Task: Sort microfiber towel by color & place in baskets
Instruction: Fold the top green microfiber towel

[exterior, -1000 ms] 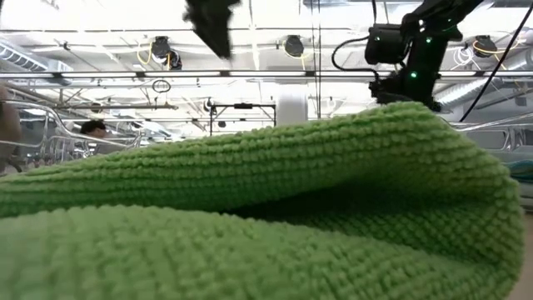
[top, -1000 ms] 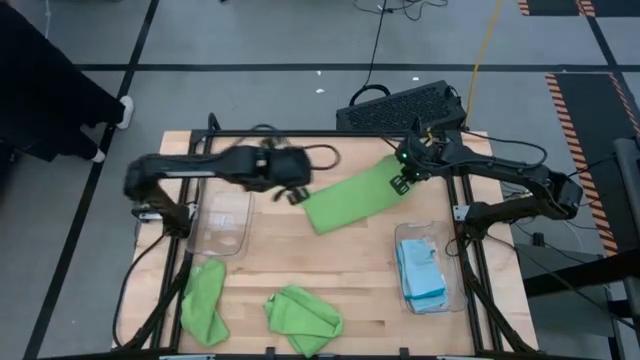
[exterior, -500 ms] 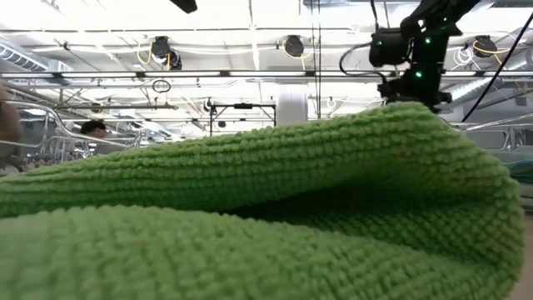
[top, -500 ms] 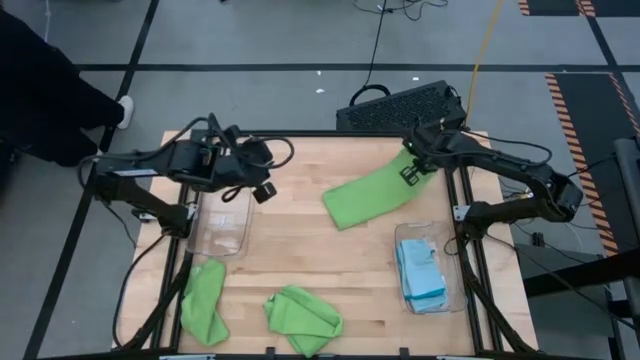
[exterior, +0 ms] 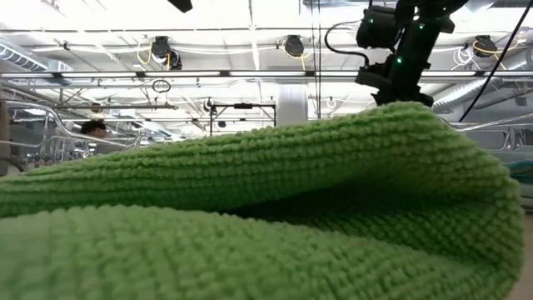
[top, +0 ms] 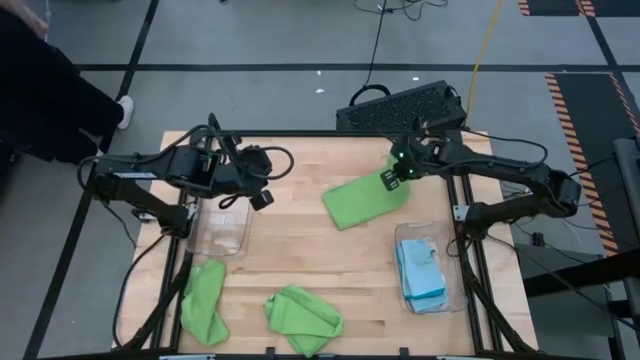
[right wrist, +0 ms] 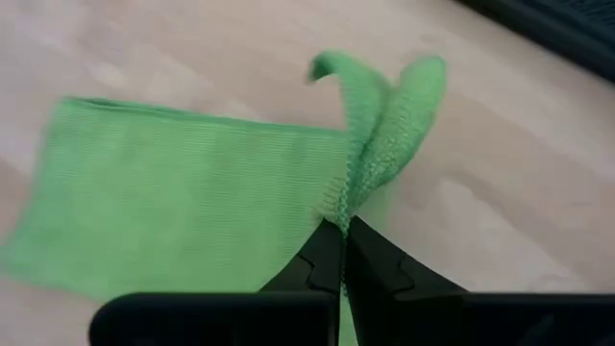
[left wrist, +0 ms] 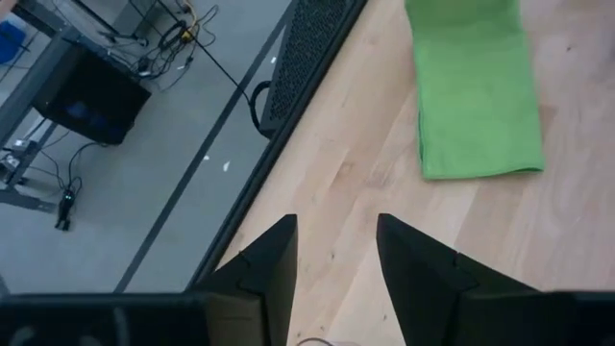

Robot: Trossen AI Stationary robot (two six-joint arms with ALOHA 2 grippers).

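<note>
A lime green microfiber towel [top: 362, 202] lies folded in a long strip on the wooden table, right of centre. Its far right end is lifted, with my right gripper [top: 392, 178] shut on it. Away from that towel, my left gripper [top: 262, 197] hangs open and holds nothing, beside the far end of the clear left basket [top: 222, 230]. The clear right basket [top: 452, 268] holds light blue towels [top: 422, 272]. Two more green towels [top: 204, 302] [top: 303, 318] lie crumpled at the near edge. One of them [exterior: 250, 225] fills the low view. My right gripper pinches the bunched far right end [right wrist: 357, 192] of the green towel between its two fingers, slanting down from above. The cloth is gathered into several layers at the fingertips. That end is raised, and the rest of the strip [right wrist: 183, 202] lies flat on the table.
A black perforated crate [top: 405, 105] stands off the table's far right corner. A person in dark clothes [top: 45, 90] stands beyond the far left corner. Bare wood shows in the middle of the table between the baskets.
My left gripper has drawn back from the green towel's left end toward the table's left edge and has risen. The towel's left end has slid a little toward the right. My right gripper has kept its hold, rolled, and shifted slightly.
</note>
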